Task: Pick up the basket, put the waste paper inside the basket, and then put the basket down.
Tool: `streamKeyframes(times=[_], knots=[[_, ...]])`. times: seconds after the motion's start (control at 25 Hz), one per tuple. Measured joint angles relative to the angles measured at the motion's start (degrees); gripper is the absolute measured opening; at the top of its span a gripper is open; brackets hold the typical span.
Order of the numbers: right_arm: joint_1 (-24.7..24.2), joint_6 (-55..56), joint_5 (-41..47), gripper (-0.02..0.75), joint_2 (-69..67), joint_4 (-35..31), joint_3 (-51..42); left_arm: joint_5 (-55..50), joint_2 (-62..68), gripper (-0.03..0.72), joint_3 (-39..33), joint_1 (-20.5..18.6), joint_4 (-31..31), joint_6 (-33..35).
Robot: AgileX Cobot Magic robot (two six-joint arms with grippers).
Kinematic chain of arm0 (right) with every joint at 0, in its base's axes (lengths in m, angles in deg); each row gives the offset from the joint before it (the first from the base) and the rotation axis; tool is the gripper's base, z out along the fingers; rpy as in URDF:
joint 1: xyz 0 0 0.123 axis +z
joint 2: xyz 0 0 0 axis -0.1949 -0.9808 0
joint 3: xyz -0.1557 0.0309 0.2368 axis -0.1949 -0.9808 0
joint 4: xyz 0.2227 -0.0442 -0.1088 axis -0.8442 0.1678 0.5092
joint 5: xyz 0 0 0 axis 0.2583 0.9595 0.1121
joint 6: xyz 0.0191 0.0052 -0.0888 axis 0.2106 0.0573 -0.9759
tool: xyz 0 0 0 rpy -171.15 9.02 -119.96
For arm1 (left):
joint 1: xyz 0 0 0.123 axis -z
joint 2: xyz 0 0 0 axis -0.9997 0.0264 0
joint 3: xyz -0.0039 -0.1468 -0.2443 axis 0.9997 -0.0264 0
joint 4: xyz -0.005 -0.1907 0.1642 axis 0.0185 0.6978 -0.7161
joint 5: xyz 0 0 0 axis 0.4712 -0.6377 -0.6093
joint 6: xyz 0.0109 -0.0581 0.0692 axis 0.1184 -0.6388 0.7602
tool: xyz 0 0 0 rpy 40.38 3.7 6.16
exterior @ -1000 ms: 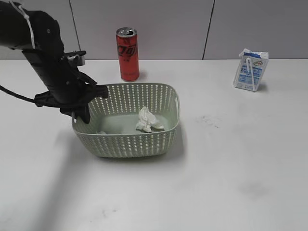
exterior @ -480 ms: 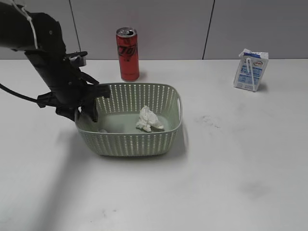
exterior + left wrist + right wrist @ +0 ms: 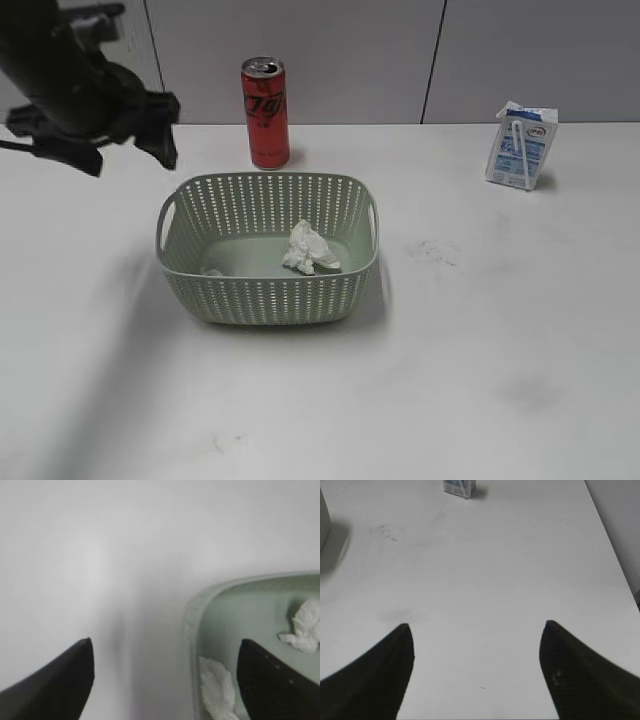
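Observation:
The pale green basket [image 3: 268, 298] stands on the white table [image 3: 480, 330]. A crumpled white waste paper wad [image 3: 309, 250] lies inside it, and a smaller wad [image 3: 212, 271] lies by its left wall. My left gripper [image 3: 127, 157] is open and empty, raised above and to the left of the basket, not touching it. In the left wrist view the left gripper [image 3: 166, 642] hangs over the basket's corner rim [image 3: 192, 615], with wads [image 3: 216, 687] inside. My right gripper [image 3: 476, 624] is open and empty over bare table; it is out of the exterior view.
A red drink can [image 3: 265, 112] stands just behind the basket. A blue-and-white drink carton [image 3: 522, 146] stands at the back right, also in the right wrist view [image 3: 460, 486]. A grey wall runs behind the table.
My left gripper has let go of the basket's left rim and risen up and to the left. The basket now rests level on the table.

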Motion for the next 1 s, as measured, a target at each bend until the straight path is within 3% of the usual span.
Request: streamKeyframes(times=[0.2, 0.44, 0.64, 1.0], knots=[[0.0, 0.0, 0.0, 0.59, 0.0, 0.0, 0.0, -2.8, -9.0, 0.687, 0.0, -5.3, -4.6, 2.4], [0.0, 0.1, 0.0, 0.59, 0.0, 0.0, 0.0, -19.7, -18.8, 0.643, -2.6, -8.9, -6.5, 6.6], [0.0, 0.1, 0.0, 0.59, 0.0, 0.0, 0.0, -20.4, -30.5, 0.615, -12.6, -9.0, -7.4, 6.9], [0.0, 0.1, -0.2, 0.59, 0.0, 0.0, 0.0, -18.1, -56.4, 0.598, -38.1, -9.0, -3.3, 6.9]])
